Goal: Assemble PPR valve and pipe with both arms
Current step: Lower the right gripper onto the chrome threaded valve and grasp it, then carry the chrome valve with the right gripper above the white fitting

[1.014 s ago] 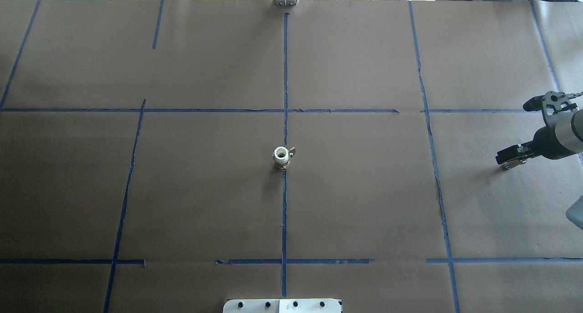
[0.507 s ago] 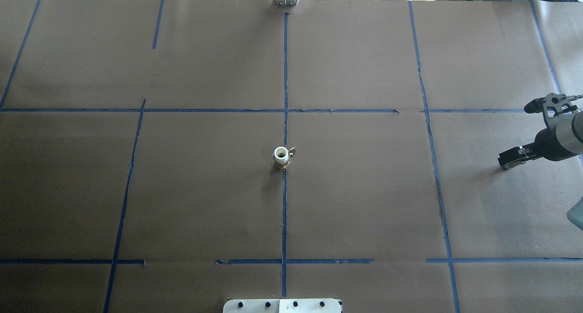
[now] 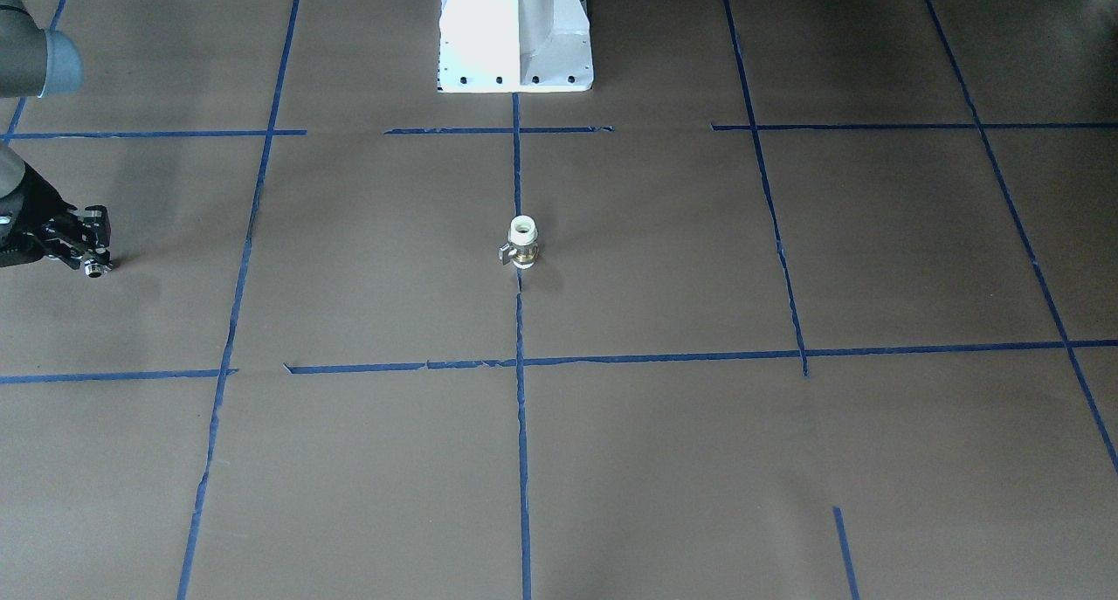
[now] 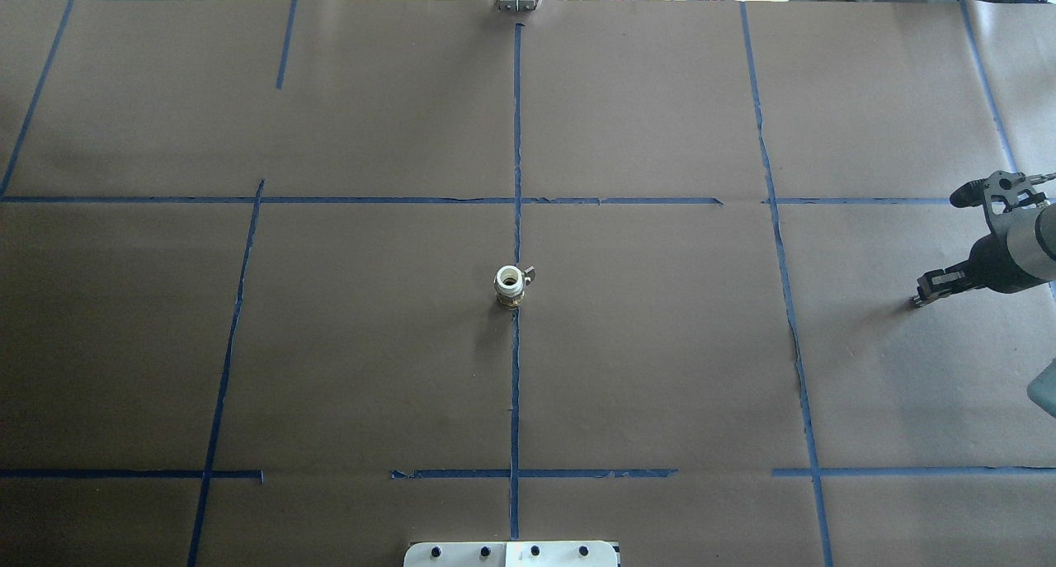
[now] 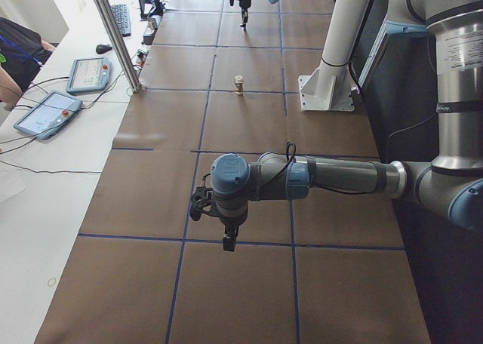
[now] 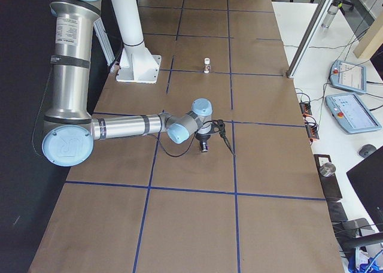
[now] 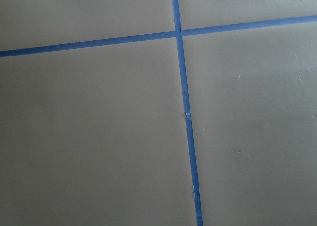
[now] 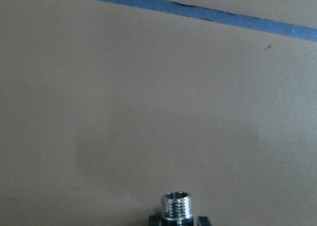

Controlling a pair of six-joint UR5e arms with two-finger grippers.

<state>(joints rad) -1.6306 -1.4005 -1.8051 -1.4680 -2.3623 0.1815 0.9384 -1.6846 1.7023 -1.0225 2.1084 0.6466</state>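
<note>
While PPR valve [image 4: 509, 285] stands upright well apart, right hand [image 4: 921, 291] clamps pipe [image 8: 177, 206].

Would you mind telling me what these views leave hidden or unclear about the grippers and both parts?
The left gripper: seen only in the exterior left view, small and dark; open or shut cannot be told.
The pipe: the right wrist view's bottom edge cuts off all but its threaded end.
The right gripper: its hold on the pipe is tiny in the overhead view.
The PPR valve: too small everywhere to read its lever.
</note>
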